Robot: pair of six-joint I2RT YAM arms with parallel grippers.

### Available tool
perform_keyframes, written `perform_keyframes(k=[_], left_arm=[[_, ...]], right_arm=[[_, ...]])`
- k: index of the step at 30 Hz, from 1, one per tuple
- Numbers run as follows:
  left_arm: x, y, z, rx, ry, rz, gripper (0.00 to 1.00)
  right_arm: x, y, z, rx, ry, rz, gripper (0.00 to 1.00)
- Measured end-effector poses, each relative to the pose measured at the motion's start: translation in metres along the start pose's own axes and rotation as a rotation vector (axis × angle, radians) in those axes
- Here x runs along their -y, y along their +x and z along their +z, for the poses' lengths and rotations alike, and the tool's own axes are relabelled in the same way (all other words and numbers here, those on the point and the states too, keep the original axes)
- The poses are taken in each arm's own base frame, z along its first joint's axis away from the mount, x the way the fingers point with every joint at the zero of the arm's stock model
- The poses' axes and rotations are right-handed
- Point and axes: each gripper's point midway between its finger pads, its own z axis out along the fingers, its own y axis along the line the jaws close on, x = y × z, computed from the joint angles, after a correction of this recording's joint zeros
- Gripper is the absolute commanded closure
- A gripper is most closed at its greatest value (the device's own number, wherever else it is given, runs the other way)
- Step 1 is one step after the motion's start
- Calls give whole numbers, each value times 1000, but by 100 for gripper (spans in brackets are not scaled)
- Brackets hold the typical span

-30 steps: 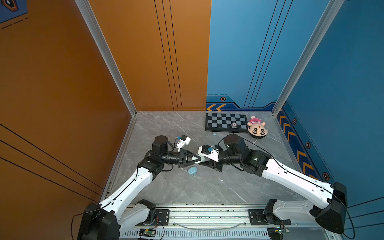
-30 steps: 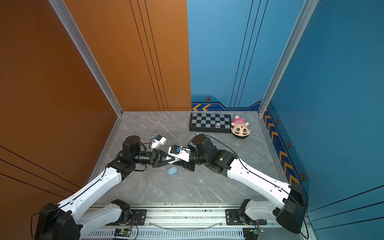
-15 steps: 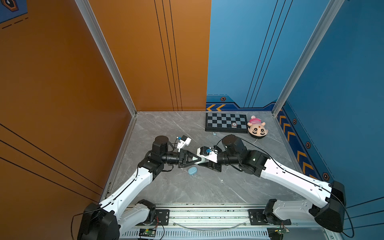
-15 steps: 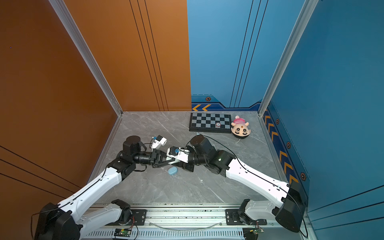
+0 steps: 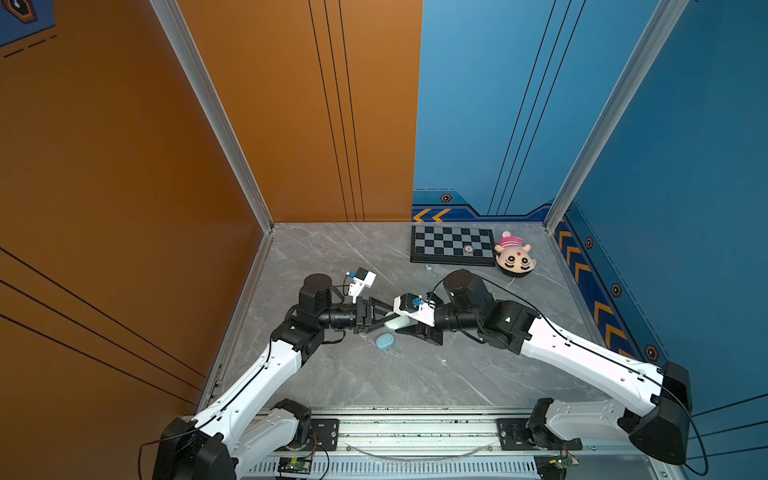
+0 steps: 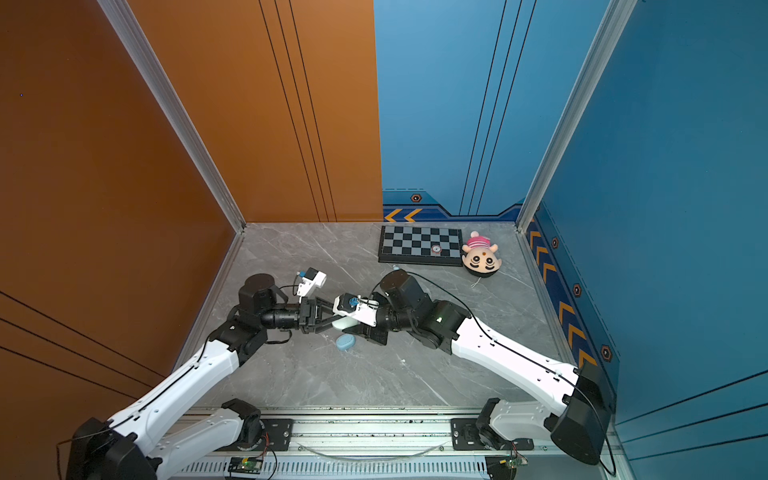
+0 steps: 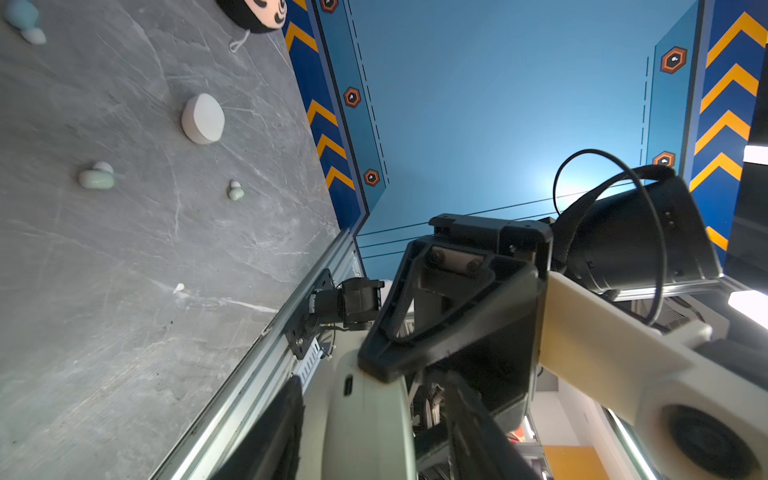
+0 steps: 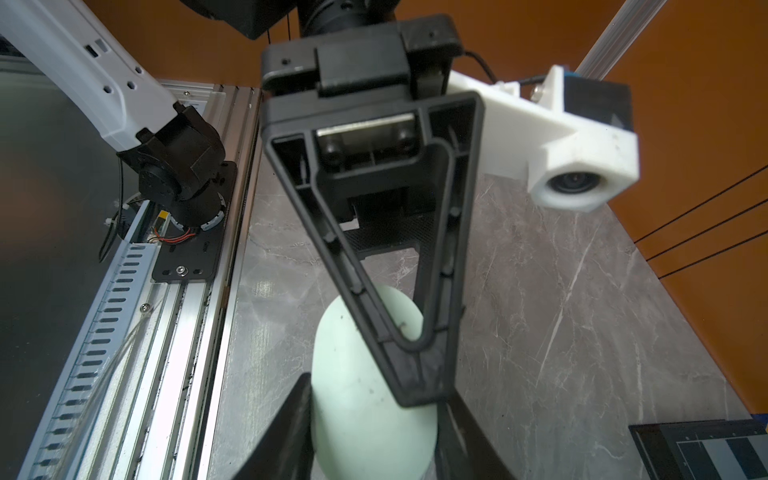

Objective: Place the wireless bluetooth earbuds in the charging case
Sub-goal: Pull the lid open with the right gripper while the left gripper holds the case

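A pale mint charging case [image 8: 361, 415] hangs above mid-table in both top views [image 5: 395, 322] [image 6: 347, 322], with my right gripper [image 8: 374, 436] shut on its sides. My left gripper [image 7: 374, 436] faces it from the left, open. Its fingers are spread above and below the case, and both fingertips are clear of it. Two mint earbuds [image 7: 96, 178] [image 7: 235, 191] lie on the table. A blue earbud [image 7: 23, 16] with a white tip lies further off, by the checkerboard [image 5: 428, 268].
A blue case [image 5: 385, 341] lies on the table just under the grippers, and a white case [image 7: 203, 119] lies beyond them. A checkerboard [image 5: 453, 245] and a plush head [image 5: 514, 259] sit at the back right. The metal rail [image 5: 415, 432] runs along the front edge.
My left gripper's jaws, earlier drawn to a point at the mint case, have spread apart. The right arm has shifted slightly left, still holding the case.
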Motion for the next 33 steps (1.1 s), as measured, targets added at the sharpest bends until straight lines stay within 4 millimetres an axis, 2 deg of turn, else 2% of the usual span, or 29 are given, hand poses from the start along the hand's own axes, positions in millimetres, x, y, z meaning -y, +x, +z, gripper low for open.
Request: perform_keyframes(k=[2, 7, 11, 14, 16, 24, 33], left_arm=[[3, -3, -5, 52, -9, 64, 25], [20, -5, -24, 190, -21, 302, 25], [41, 8, -40, 254, -11, 591, 26], [55, 16, -45, 267, 2, 754, 26], [57, 20, -43, 255, 8, 815, 26], [53, 42, -22, 147, 44, 919, 26], [48, 48, -10, 99, 48, 943, 31]], right_arm=[[3, 0, -3, 7, 0, 18, 80], [5, -3, -15, 33, -17, 82, 80], [7, -8, -26, 68, -56, 153, 80], [5, -14, -33, 83, -97, 195, 80], [1, -21, -37, 97, -130, 210, 80], [-15, -31, -44, 115, -234, 261, 81], [-23, -36, -47, 118, -279, 274, 82]])
